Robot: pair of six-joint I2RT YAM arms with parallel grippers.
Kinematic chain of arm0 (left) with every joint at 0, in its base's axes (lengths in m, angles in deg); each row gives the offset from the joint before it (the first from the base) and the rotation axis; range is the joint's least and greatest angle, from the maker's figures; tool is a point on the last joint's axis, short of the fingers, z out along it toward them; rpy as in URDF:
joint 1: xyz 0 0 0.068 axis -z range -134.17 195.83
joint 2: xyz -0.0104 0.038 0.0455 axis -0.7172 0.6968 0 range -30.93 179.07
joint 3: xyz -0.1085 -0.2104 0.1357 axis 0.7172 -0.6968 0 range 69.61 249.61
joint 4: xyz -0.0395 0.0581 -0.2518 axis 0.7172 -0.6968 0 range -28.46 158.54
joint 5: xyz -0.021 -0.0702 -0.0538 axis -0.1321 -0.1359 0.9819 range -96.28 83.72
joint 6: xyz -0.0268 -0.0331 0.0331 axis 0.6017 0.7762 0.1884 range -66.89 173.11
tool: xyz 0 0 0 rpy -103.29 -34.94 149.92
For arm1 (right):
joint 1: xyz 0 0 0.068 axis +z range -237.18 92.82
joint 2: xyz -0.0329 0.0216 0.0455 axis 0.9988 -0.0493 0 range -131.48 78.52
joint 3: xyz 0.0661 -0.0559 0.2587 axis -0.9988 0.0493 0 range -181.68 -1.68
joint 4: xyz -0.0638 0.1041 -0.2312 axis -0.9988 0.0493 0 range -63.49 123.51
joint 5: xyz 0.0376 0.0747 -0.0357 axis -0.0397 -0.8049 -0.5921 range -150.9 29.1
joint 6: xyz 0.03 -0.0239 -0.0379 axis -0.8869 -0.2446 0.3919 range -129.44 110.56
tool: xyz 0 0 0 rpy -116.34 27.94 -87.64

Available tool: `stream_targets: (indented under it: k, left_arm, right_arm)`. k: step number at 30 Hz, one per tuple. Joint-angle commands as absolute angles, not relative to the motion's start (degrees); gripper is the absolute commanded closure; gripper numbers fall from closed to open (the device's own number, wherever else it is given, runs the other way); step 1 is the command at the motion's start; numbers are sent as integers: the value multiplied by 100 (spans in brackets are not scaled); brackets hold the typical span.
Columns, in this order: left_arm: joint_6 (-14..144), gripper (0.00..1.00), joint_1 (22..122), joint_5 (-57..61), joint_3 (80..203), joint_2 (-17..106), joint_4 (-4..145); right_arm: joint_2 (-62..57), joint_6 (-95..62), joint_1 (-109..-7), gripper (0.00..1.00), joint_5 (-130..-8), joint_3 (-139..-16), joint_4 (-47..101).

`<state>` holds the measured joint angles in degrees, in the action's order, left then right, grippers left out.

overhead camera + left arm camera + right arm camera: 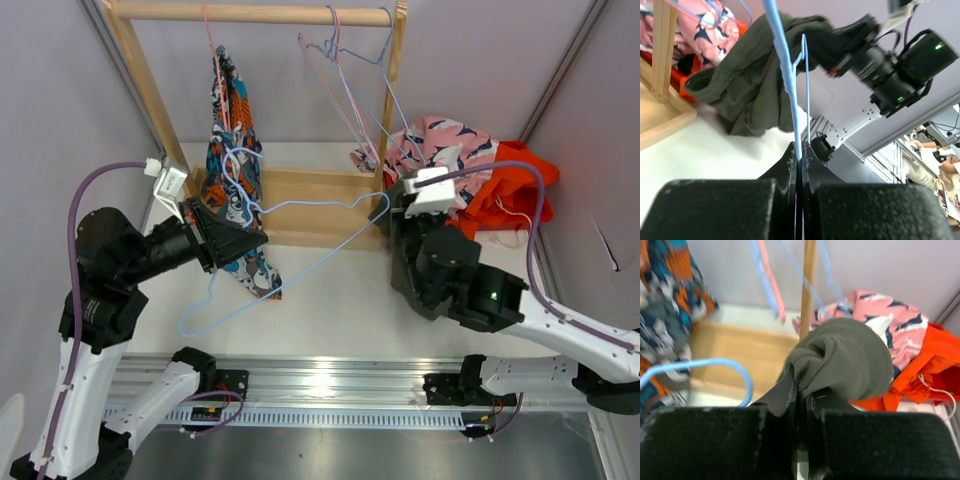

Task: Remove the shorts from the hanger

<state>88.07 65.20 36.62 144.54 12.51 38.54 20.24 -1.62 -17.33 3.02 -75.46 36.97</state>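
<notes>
1. White bench (340,300) and grey walls are filling the overhead view, with a wooden rack (150,110) standing across the top. Cartoon-print shorts (232,140) are hanging from its rod at upper centre, and empty hangers (345,80) are dangling further right. Pink patterned shorts (450,140) and orange shorts (510,190) are lying heaped at the right. The left tool (262,238) is gripping a light blue hanger (320,205), which is stretching across the centre to the right tool (392,202).
2. Looking from the left wrist, the tool's fingers are pressing together on the blue hanger's thin wire at lower centre. The wire is running up in front of the olive shorts (750,80), which are bunching in the upper middle of the frame. Whether the wire is threading through them cannot be told. The right arm is showing at upper right.
3. Looking from the right wrist, that tool is pinching a fold of the olive shorts at centre frame. The pink and orange shorts are lying behind at the right, the cartoon-print pair is hanging blurred at the left, and the blue hanger is curving at lower left.
</notes>
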Motion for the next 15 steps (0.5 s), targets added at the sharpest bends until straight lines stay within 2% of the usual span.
stream_targets:
  k: [1, 5, 7, 12, 15]
  left_arm:
    - [8469, 100, 6543, 3541, 14510, 1152, 3375]
    - [7799, 100, 6543, 2564, 14362, 941, 2767]
    - [7711, 100, 6543, 2326, 14195, 845, 2626]
    - [7448, 100, 6543, 1931, 14089, 686, 2521]
    - [7263, 100, 6543, 1491, 14089, 677, 2407]
  right_arm:
    - [2051, -304, -1765, 100, 202, -7498, 3618]
    - [2122, 391, -2187, 100, 265, -7762, 3056]
    - [2017, 724, -2783, 100, 64, -8147, 2889]
    - [1508, 841, -4678, 100, -1429, -9497, 3125]
    - [1174, 753, -5480, 100, -2132, -10342, 3187]
